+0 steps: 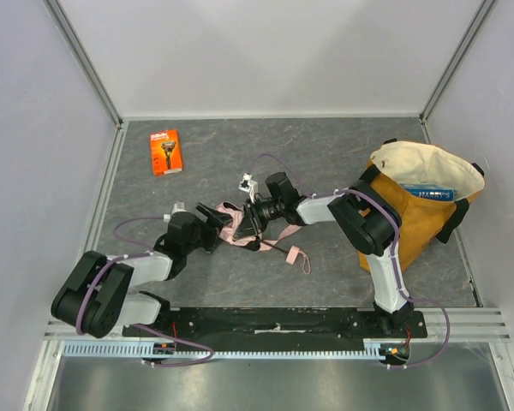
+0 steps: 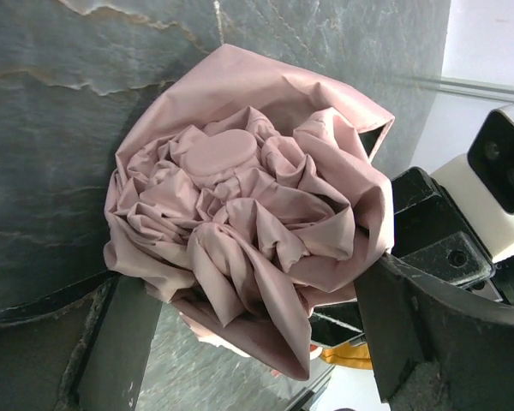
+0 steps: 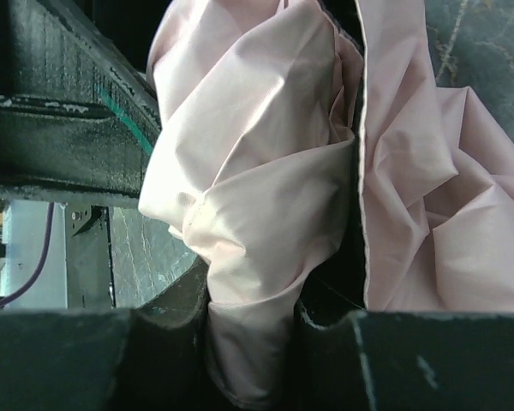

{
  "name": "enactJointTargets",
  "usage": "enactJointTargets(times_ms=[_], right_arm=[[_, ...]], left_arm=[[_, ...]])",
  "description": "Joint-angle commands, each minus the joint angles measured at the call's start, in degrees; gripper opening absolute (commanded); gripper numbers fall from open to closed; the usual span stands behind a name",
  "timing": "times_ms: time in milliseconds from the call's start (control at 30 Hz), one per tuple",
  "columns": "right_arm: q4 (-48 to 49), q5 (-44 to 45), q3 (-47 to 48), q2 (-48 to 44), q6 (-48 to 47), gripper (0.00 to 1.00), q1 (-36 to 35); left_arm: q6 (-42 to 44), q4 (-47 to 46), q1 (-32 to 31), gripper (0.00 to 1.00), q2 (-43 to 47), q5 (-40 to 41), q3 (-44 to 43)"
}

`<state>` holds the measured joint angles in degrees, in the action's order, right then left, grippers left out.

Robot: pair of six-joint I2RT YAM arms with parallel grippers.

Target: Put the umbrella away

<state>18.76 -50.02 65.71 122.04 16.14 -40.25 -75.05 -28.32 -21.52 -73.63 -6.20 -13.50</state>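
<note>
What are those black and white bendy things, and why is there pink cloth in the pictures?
They are two robot arms bolted to a table. One picture looks down from above; the other two come from small cameras on each wrist. The pink cloth is a folded umbrella. The right gripper has its jaws closed on the fabric, which its own camera shows up close. The left gripper has its jaws open around the bunched end. On the table also lie an orange razor packet and a yellow tote bag.

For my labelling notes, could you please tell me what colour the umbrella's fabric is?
Pale pink; the umbrella fabric shows best in the left wrist view.
</note>
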Motion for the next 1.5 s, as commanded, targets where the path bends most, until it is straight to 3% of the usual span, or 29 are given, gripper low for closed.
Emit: enactJointTargets(times_ms=[0,133,333,667,767,900,1033,1167,1400,1467], right_arm=[[-8.22,-2.44,-0.77,4.96,4.68,0.0,-0.36],[-4.19,-5.25,-1.11,3.39,9.33,0.0,0.35],[12.95,-10.71,-3.92,0.66,23.83,0.0,0.88],[36.94,-15.81,-7.62,1.01,43.09,0.0,0.96],[33.2,-15.73,-7.09,1.1,40.65,0.0,0.87],[8.36,-13.35,-3.23,0.13,21.34,0.0,0.26],[5.16,-12.82,-2.87,-0.22,19.12,0.0,0.08],[-8.43,-7.75,0.02,-1.01,9.29,0.02,0.08],[-20.76,10.8,0.47,-9.17,0.13,0.65,0.0],[-22.01,13.45,0.03,-12.25,-1.81,0.9,-0.09]], left_arm=[[-3.17,-2.44,-3.26,0.95,-6.0,7.93,0.75],[-5.02,-4.3,-5.81,0.95,-5.22,12.95,4.17],[-3.62,2.56,-7.22,0.93,-3.1,16.57,3.3],[-1.34,-11.13,-7.13,0.85,-8.38,15.07,3.91],[-0.11,-15.17,-7.13,0.74,-7.85,15.34,4.62],[2.44,-15.28,-7.22,0.55,-5.92,15.25,3.74],[2.45,-17.29,-7.14,0.29,-6.0,15.34,4.44],[2.1,-19.67,-7.22,0.02,-6.88,14.81,5.67],[-1.15,-22.31,-7.22,0.02,-7.59,12.79,7.96],[-2.38,-21.26,-7.14,0.02,-7.32,11.83,8.05]])
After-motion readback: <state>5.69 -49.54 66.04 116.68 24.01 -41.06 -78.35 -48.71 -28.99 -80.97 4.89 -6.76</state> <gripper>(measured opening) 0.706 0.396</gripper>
